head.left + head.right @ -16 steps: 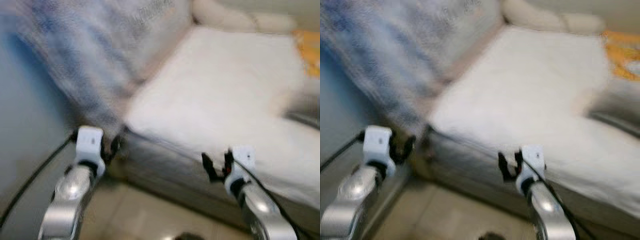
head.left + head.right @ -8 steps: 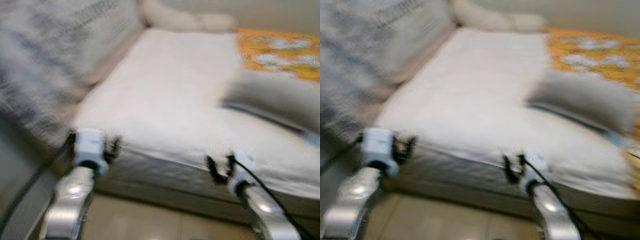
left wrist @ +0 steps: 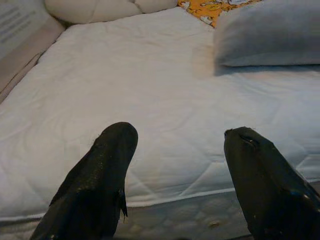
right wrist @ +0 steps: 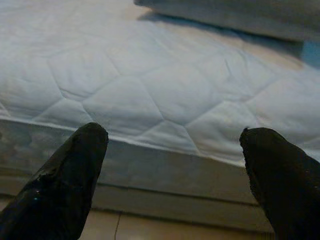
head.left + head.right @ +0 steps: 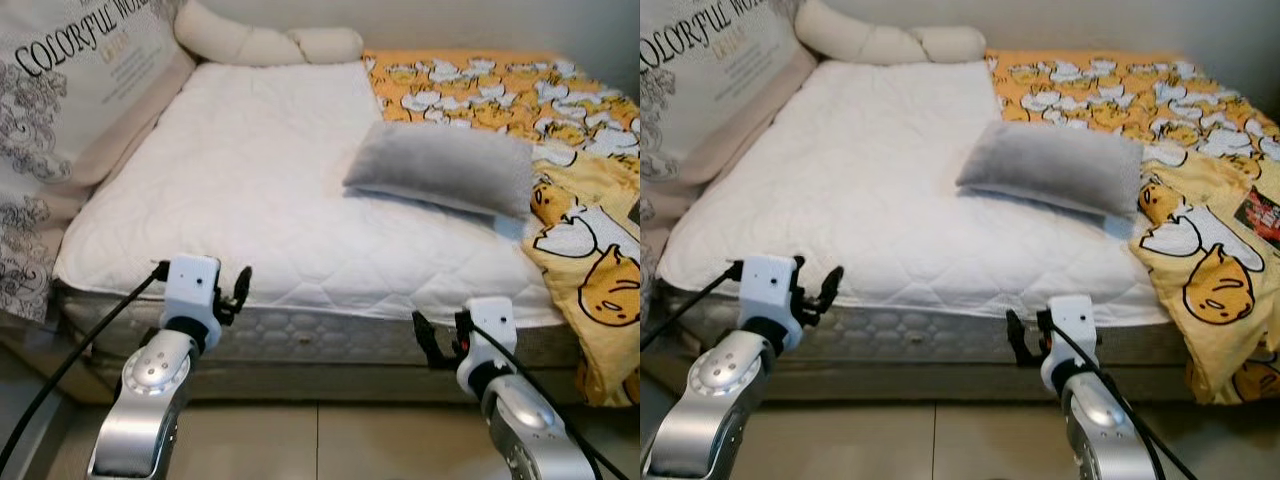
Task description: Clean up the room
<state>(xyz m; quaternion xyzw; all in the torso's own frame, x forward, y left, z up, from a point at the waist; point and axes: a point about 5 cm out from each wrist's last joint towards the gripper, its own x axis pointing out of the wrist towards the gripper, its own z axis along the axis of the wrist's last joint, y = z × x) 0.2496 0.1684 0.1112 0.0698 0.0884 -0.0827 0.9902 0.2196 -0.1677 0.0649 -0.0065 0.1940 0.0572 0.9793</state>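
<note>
A bed with a white quilted mattress (image 5: 250, 170) stands before me. On it a grey pillow (image 5: 440, 165) lies flat right of the middle, and a yellow duck-print blanket (image 5: 560, 130) covers the right side, hanging over the foot corner. My left gripper (image 5: 238, 285) is open just short of the mattress's foot edge, with nothing between its fingers (image 3: 107, 165). The right gripper (image 5: 440, 335) is also open and empty, level with the mattress side; its wrist view looks over the edge toward the pillow (image 4: 240, 17).
A cream bolster (image 5: 265, 42) lies across the head of the bed. A large printed cushion (image 5: 60, 90) leans along the left side. A small red and black packet (image 5: 1258, 215) rests on the blanket at the right. Beige floor tiles (image 5: 320, 440) run below the bed.
The camera has swung right and the blur has gone, so the whole bed with pillow and blanket is now in view. Both arms have shifted slightly.
</note>
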